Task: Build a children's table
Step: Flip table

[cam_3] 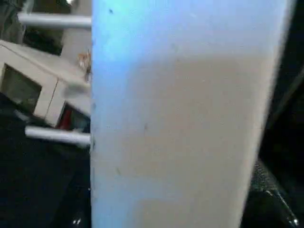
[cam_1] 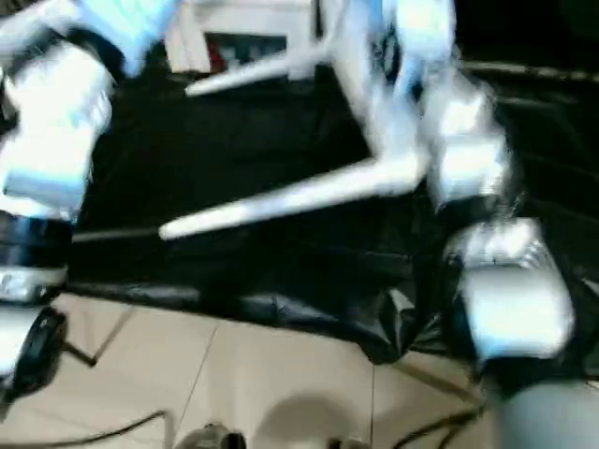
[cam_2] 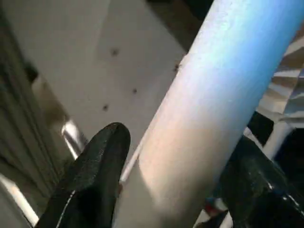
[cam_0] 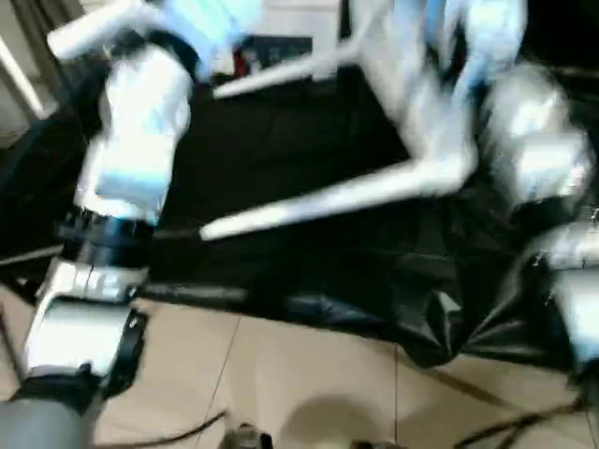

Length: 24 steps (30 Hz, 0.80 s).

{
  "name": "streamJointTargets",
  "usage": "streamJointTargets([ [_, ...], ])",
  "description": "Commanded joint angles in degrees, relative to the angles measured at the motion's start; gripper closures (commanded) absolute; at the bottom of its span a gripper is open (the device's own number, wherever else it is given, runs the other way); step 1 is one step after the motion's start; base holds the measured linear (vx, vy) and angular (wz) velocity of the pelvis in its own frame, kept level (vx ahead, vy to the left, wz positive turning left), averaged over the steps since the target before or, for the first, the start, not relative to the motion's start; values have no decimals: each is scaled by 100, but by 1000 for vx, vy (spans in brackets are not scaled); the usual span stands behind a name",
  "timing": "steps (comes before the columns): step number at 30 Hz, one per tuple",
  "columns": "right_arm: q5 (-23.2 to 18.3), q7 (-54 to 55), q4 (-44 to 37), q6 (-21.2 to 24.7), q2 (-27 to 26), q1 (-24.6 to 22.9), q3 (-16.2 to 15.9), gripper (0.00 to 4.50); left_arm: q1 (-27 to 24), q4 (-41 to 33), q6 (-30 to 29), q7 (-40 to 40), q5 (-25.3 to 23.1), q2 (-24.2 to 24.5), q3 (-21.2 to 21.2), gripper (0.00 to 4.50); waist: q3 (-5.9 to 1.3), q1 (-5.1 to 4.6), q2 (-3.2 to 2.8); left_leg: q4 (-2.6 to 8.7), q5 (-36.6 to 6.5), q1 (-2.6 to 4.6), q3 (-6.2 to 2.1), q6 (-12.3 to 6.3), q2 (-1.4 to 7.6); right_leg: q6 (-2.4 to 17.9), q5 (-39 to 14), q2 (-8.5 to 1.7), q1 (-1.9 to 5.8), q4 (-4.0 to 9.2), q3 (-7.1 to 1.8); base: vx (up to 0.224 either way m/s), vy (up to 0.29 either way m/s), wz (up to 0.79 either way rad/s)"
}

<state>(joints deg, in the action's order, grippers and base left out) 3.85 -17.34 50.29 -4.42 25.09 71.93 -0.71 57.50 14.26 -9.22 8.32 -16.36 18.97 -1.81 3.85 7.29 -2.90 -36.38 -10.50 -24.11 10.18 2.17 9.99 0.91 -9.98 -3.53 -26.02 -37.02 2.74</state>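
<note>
Left jaws open around table leg (cam_2: 199,123), right jaws clamped on the tabletop (cam_3: 180,118)

table (cam_0: 412,103) tipped over black sheet (cam_0: 281,168), legs (cam_0: 318,201) pointing left, tiled floor (cam_0: 309,374) in front

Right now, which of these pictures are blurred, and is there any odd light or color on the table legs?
Both eye views are smeared by motion, arms and legs streaked. The left wrist view is sharper: the leg shades from blue to warm beige. The right wrist view shows the tabletop with the same blue tint up top.
</note>
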Motion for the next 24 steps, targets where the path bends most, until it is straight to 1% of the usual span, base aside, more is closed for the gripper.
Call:
streamJointTargets([
  [1,61,-159,-28,-395,21,261,-116,251,92,79,-224,-427,928,-265,-647,180,-514,-14,230,252,-441,102,-39,-580,160,1394,-673,-359,430,375,-196,0,0,0],
  [2,178,-229,118,-532,81,519,-228,251,72,51,-323,-457,1015,-321,-789,180,-502,-17,206,263,-540,118,-53,-510,180,1341,-868,-353,408,380,-192,0,0,0],
  [3,226,-247,176,-585,102,618,-271,251,58,35,-367,-461,1045,-340,-838,180,-494,-39,218,264,-631,117,-55,-464,182,1326,-985,-348,397,385,-189,0,0,0],
  [4,318,-299,278,-685,139,799,-353,251,24,7,-451,-471,1109,-378,-929,180,-483,-32,227,270,-683,118,-53,-454,182,1281,-1061,-346,389,412,-194,0,0,0],
  [5,318,-299,278,-685,139,799,-353,251,24,7,-451,-471,1109,-378,-929,180,-473,-46,214,278,-756,108,-68,-401,188,1225,-1167,-358,392,412,-197,0,0,0],
  [6,441,-354,429,-817,173,1001,-439,251,-16,-25,-540,-477,1146,-419,-1028,180,-474,-56,216,285,-781,115,-78,-355,208,1192,-1148,-356,378,403,-199,0,0,0],
  [7,547,-361,539,-907,206,1155,-508,251,-60,-49,-622,-466,1180,-446,-1091,180,-470,-76,237,289,-797,114,-76,-341,211,1191,-1125,-352,381,406,-197,0,0,0],
  [8,647,-406,695,-1024,239,1368,-579,251,-127,-68,-722,-476,1224,-474,-1184,180,-474,-93,245,284,-817,113,-80,-323,213,1244,-1051,-361,384,387,-200,0,0,0],
  [9,710,-435,803,-1102,260,1510,-622,251,-172,-82,-790,-483,1255,-491,-1243,180,-460,-91,241,280,-867,120,-69,-345,204,1245,-1059,-361,372,407,-210,0,0,0],
  [10,747,-538,953,-1173,268,1694,-637,251,-231,-65,-870,-466,1309,-501,-1297,180,-469,-110,285,275,-833,101,-72,-362,203,1277,-1013,-367,394,369,-208,0,0,0],
  [11,821,-613,1066,-1244,284,1857,-685,251,-305,-25,-942,-453,1358,-508,-1350,180,-461,-98,290,275,-827,107,-63,-391,199,1271,-1029,-366,383,394,-210,0,0,0],
  [12,916,-647,1176,-1328,304,2003,-759,251,-385,27,-999,-429,1400,-501,-1374,180,-456,-102,274,272,-827,92,-69,-400,205,1274,-1031,-365,383,385,-211,0,0,0],
  [13,1039,-706,1276,-1420,322,2183,-868,251,-503,141,-993,-399,1429,-483,-1403,180,-461,-95,266,269,-812,99,-74,-391,218,1292,-1013,-374,374,371,-209,0,0,0],
  [14,1052,-711,1288,-1431,324,2201,-880,251,-515,152,-992,-398,1433,-480,-1405,180,-454,-108,302,272,-789,81,-72,-412,215,1299,-956,-367,383,359,-205,0,0,0],
  [15,1126,-735,1353,-1490,333,2300,-944,251,-579,213,-985,-388,1454,-466,-1414,181,-443,-107,293,274,-815,78,-73,-420,215,1282,-991,-366,370,371,-205,0,0,0],
  [16,1224,-716,1436,-1531,333,2463,-1019,251,-673,335,-948,-368,1489,-438,-1445,182,-437,-104,275,277,-874,88,-75,-400,220,1261,-1063,-366,361,375,-209,0,0,0],
  [17,1372,-654,1515,-1595,340,2651,-1129,251,-770,483,-869,-370,1485,-394,-1468,182,-429,-122,291,285,-946,90,-80,-359,225,1247,-1132,-364,353,377,-206,0,0,0],
  [18,1372,-654,1515,-1595,340,2651,-1129,251,-770,483,-869,-370,1485,-394,-1468,184,-424,-134,284,295,-1049,101,-83,-314,235,1233,-1191,-357,341,386,-208,0,0,0],
  [19,1472,-600,1598,-1655,343,2778,-1197,251,-826,554,-836,-367,1467,-375,-1493,191,-416,-124,276,303,-1112,115,-90,-271,247,1208,-1193,-364,330,383,-218,0,0,0],
  [20,1588,-549,1716,-1737,334,2961,-1278,251,-908,641,-829,-344,1441,-358,-1512,196,-421,-146,318,306,-1134,107,-89,-255,252,1217,-1203,-365,328,378,-214,0,0,0],
  [21,1588,-549,1716,-1737,334,2961,-1278,251,-908,641,-829,-344,1441,-358,-1512,200,-412,-140,300,310,-1215,118,-89,-217,248,1195,-1251,-367,320,386,-221,0,0,0],
  [22,1650,-527,1790,-1790,326,3064,-1321,251,-952,678,-836,-330,1424,-352,-1519,205,-406,-140,295,314,-1249,127,-90,-201,253,1178,-1255,-367,313,388,-229,0,0,0],
  [23,1650,-527,1790,-1790,326,3064,-1321,251,-952,678,-836,-330,1424,-352,-1519,211,-411,-146,284,318,-1265,125,-101,-172,261,1186,-1241,-374,318,374,-227,0,0,0],
  [24,1846,-414,1907,-1900,306,3267,-1455,251,-1061,766,-900,-339,1487,-384,-1585,217,-413,-162,309,327,-1214,116,-108,-108,271,1197,-1062,-375,334,341,-231,0,0,0],
])
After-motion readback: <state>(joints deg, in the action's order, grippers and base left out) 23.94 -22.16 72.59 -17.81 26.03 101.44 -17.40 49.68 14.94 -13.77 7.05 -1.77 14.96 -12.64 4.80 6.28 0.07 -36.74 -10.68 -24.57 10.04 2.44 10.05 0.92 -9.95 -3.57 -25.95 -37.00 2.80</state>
